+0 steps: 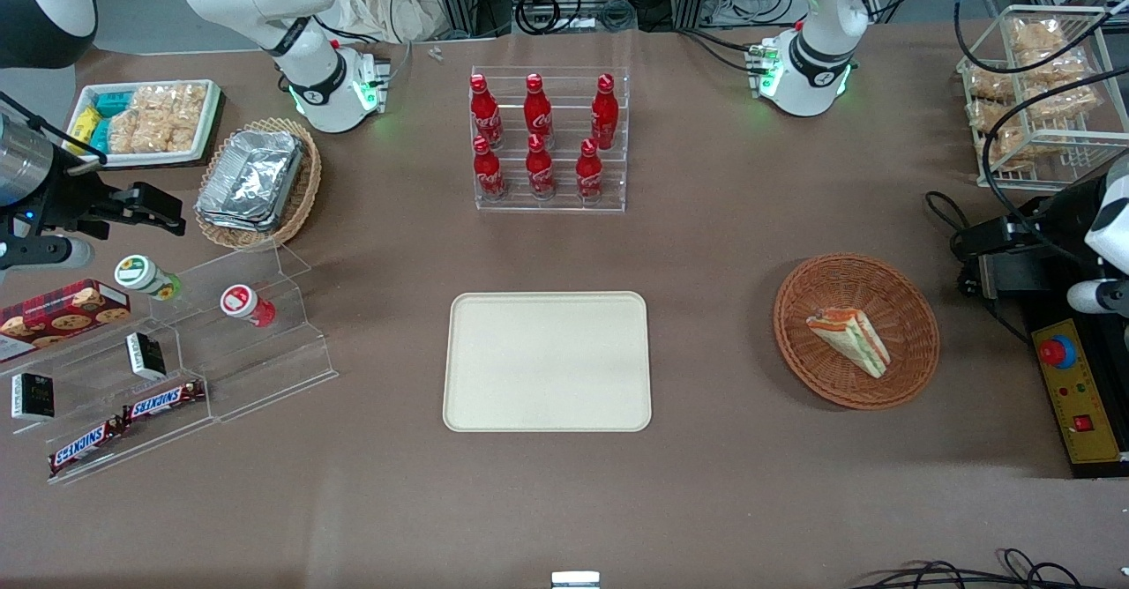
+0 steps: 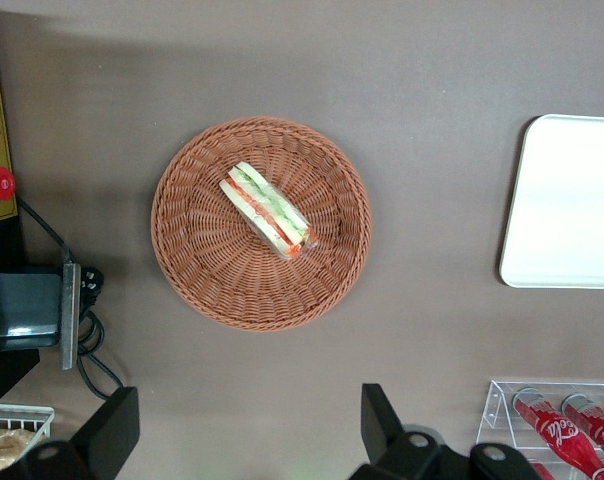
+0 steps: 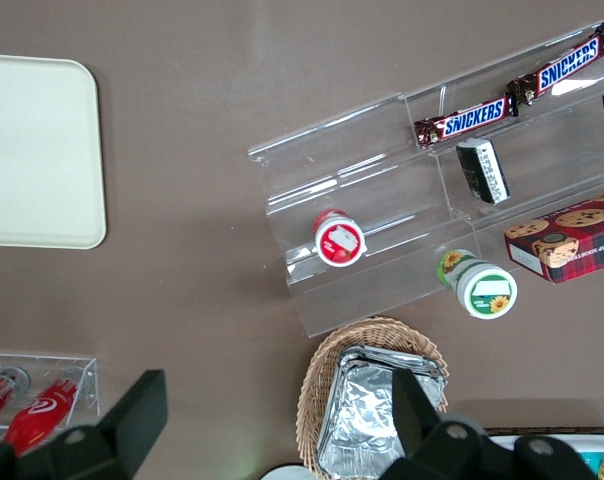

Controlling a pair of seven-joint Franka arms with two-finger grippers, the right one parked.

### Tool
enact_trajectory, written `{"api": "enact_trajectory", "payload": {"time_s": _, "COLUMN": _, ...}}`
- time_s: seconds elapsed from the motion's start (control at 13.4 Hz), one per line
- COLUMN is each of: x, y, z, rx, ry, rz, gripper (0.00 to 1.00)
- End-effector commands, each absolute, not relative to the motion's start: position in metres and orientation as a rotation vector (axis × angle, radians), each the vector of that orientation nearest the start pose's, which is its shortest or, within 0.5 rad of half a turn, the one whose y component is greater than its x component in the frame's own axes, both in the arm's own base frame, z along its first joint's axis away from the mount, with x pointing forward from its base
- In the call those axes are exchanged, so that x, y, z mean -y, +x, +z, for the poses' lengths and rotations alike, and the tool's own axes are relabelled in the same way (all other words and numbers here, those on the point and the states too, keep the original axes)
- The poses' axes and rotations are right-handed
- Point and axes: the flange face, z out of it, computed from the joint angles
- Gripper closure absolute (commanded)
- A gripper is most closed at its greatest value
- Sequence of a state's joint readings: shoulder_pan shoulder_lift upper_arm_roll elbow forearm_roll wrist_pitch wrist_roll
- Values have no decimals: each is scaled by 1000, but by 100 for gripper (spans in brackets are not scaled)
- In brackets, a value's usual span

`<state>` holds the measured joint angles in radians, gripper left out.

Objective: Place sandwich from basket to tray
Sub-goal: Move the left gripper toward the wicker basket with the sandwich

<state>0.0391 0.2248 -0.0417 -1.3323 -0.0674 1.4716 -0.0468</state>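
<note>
Gripper [image 2: 247, 438] released, up over bare table just beside the basket [image 2: 262, 222]; sandwich [image 2: 265, 210] in the basket.

You've got both fingers [image 2: 382, 425] spread wide with nothing between them, and neither touches the basket rim. The wrapped sandwich wedge lies on its side about mid-basket, with its green and red filling edge showing. The basket sits toward the working arm's end of the table. The tray [image 1: 547, 361] is bare, mid-table, well apart from the basket and about as near the front camera as it. The acrylic rack of red cola bottles [image 1: 549, 139] stands farther from that camera than the tray. The yellow e-stop box [image 1: 1078, 391] sits beside the basket, at the working arm's table edge.
</note>
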Motion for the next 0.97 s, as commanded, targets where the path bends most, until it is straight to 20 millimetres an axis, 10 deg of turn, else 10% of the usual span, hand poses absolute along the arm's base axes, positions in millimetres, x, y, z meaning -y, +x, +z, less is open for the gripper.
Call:
{"api": "enact_trajectory", "payload": {"time_s": 0.0, "x": 5, "y": 614, "z": 600, "rx": 44, "ry": -3212, "rz": 159, "gripper": 1}}
{"api": "enact_trajectory", "payload": {"time_s": 0.3, "x": 7, "y": 616, "z": 588, "rx": 47, "ry": -3203, "rz": 189, "gripper": 1}}
{"api": "enact_trajectory", "payload": {"time_s": 0.89, "x": 7, "y": 606, "z": 469, "rx": 327, "ry": -3128, "rz": 93, "gripper": 1}}
